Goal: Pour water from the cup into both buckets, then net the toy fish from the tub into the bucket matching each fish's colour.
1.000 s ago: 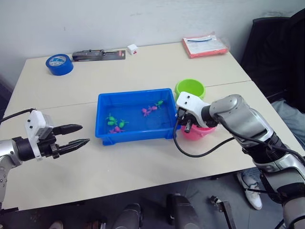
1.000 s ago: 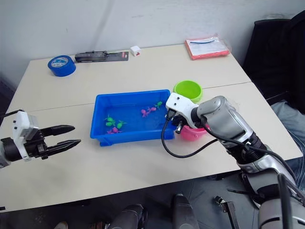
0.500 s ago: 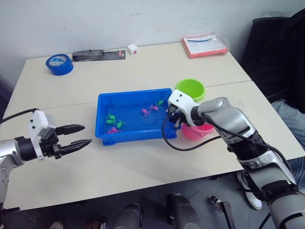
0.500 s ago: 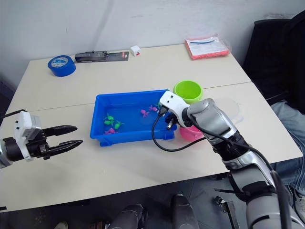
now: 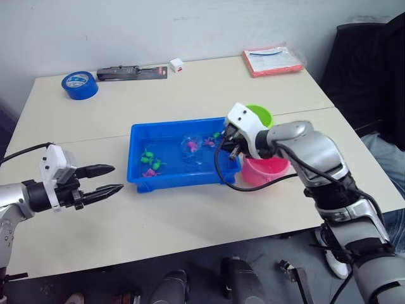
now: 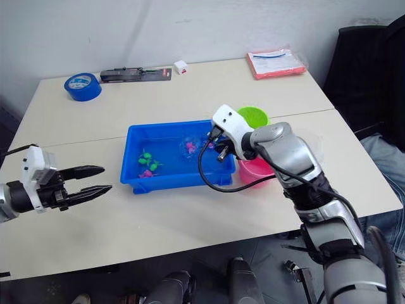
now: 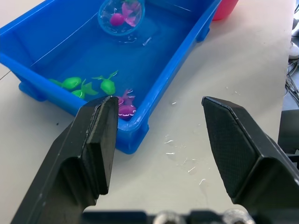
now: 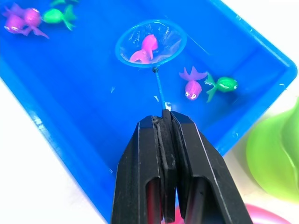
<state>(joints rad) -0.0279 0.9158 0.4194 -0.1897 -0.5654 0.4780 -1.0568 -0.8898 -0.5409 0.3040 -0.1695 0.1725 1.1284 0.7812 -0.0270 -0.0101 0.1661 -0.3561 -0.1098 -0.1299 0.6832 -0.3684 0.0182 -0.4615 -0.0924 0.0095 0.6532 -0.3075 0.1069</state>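
Right gripper point(image 8: 164, 122): we see its fingers pressed together on the net's thin handle, over the tub's right end.
Net point(image 8: 150, 43): its blue hoop hangs inside the tub with one pink fish point(image 8: 146, 48) in the mesh.
Tub point(image 5: 140, 182): blue, mid-table; more pink and green fish lie near its left end and far right corner.
Buckets: the pink bucket point(image 5: 266, 171) sits just right of the tub, the green bucket point(image 5: 261, 114) beyond it, both partly behind the right arm.
Left gripper point(image 5: 104, 179): fingers apart, holding nothing, well left of the tub over bare table point(image 5: 158, 221).
Far edge: tape roll point(image 5: 80, 84) and red folder point(image 5: 272, 61).
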